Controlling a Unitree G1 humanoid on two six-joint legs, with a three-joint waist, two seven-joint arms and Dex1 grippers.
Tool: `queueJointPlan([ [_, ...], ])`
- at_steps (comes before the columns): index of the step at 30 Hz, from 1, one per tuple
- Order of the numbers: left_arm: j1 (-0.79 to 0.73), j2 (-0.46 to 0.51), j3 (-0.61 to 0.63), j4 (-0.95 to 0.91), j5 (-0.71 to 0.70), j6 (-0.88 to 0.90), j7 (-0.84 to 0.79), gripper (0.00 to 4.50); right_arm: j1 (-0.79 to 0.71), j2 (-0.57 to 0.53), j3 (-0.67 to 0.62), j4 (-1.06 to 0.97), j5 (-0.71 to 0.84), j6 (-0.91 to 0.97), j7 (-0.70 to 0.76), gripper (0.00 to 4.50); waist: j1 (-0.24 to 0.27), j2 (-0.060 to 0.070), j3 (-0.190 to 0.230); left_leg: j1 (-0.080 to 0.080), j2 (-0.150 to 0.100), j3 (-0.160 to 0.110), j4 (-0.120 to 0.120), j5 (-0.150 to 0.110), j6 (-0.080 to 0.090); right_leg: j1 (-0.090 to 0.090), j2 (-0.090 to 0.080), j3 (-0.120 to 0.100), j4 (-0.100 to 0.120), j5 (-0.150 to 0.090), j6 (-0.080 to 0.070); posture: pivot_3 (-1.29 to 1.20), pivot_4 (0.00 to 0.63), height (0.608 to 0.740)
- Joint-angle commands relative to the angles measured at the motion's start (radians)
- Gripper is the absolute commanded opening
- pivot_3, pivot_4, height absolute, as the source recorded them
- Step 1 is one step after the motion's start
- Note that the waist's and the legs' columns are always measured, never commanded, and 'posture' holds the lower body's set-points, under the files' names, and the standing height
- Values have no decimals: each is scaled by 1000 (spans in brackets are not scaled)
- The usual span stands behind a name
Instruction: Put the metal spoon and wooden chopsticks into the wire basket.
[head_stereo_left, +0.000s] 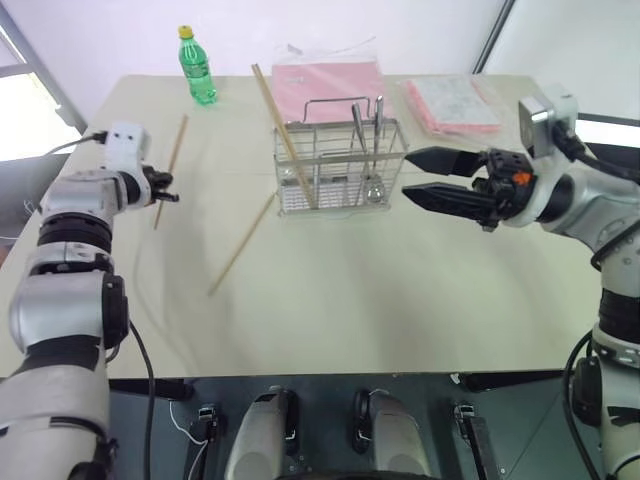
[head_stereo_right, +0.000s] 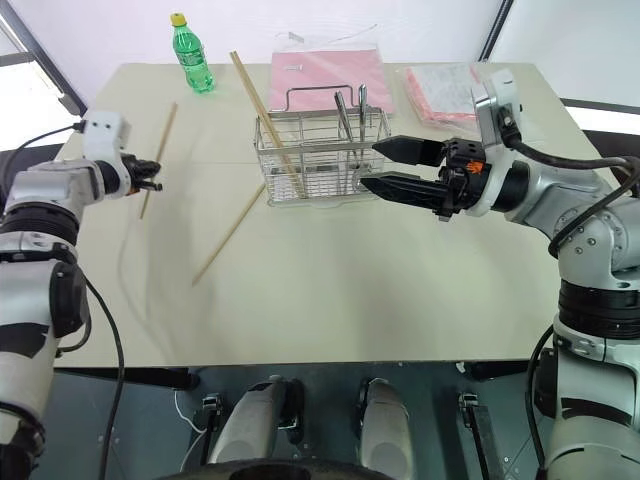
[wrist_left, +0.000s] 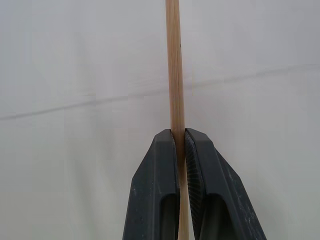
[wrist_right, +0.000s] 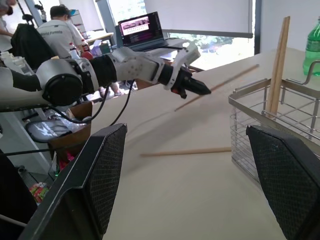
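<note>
1. The left gripper (head_stereo_left: 168, 189) sits at the middle left of the left eye frame, its two black fingers (wrist_left: 160, 195) pressed together on a wooden chopstick (head_stereo_left: 172, 165).
2. In the left wrist view that held chopstick runs straight up from between the finger pads, with pale table surface behind it.
3. In the head views the held chopstick slants from the gripper up toward the top of the frame, ending below and left of the green bottle (head_stereo_left: 196, 68).
4. In the right wrist view it appears clear of the tabletop, with a faint shadow beneath it.
5. A second chopstick (head_stereo_left: 243, 245) lies flat on the table (head_stereo_left: 400, 300), left of centre, its upper end just beside the lower left corner of the wire basket (head_stereo_left: 340, 170).
6. A third chopstick (head_stereo_left: 283, 133) stands tilted in the left end of the basket, its top leaning toward the upper left.
7. The metal spoon (head_stereo_left: 372, 160) stands in the right part of the basket, bowl down, beside another upright metal utensil.
8. The right gripper (head_stereo_left: 425, 175) hovers at the middle right of the frame, just beside the right end of the basket, its fingers spread wide apart and holding nothing.
9. Two pink packets (head_stereo_left: 330, 90) lie behind the basket near the top of the frame.
10. In the right wrist view a person (wrist_right: 57, 30) sits at the upper left, beyond the table, near a laptop (wrist_right: 140, 30).
</note>
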Motion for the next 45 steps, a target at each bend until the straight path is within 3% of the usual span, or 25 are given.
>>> queueJointPlan([
  [1,-67,11,134,-90,-93,-114,82,30,7,-18,-43,-31,23,-12,-9,3916,0,-1,0,0,0,0,0,0,0,0,0,0,0,0,0,0,150,692],
  [5,-139,-91,313,-262,-269,-196,169,30,16,-11,-45,-32,23,-14,-27,3916,4,-5,1,-1,0,-1,1,1,-2,0,0,-1,0,0,0,0,150,692],
  [8,-203,-199,381,-356,-369,-187,227,30,18,-6,-46,-34,31,-12,-35,3916,4,-5,0,-2,-1,-1,1,2,-3,1,-1,-1,-2,2,2,0,150,692],
  [14,-280,-425,329,-411,-409,-240,222,30,18,5,-42,-40,40,-9,-60,3916,2,-5,0,2,-1,0,1,2,-3,6,0,0,-3,2,3,0,150,692],
  [19,-221,-531,255,-415,-372,-252,196,30,45,4,-61,-77,68,2,-102,3916,-3,-5,0,2,-1,0,1,2,-2,7,0,0,-4,2,3,0,150,692],
  [29,-54,-552,105,-620,-291,-195,185,30,106,9,-106,-131,114,4,-191,3916,2,-5,0,2,-1,0,0,0,0,6,0,0,-4,2,3,0,150,692],
  [44,150,-570,32,-891,-267,-65,254,30,83,21,-76,-87,102,-23,-211,3916,2,-5,0,3,-1,0,1,-1,2,7,0,0,-4,2,3,0,150,692],
  [45,157,-574,34,-902,-274,-59,256,396,79,21,-74,-80,101,-23,-209,3916,2,-5,0,3,-1,0,1,-1,2,7,0,0,-4,2,3,0,150,692],
])
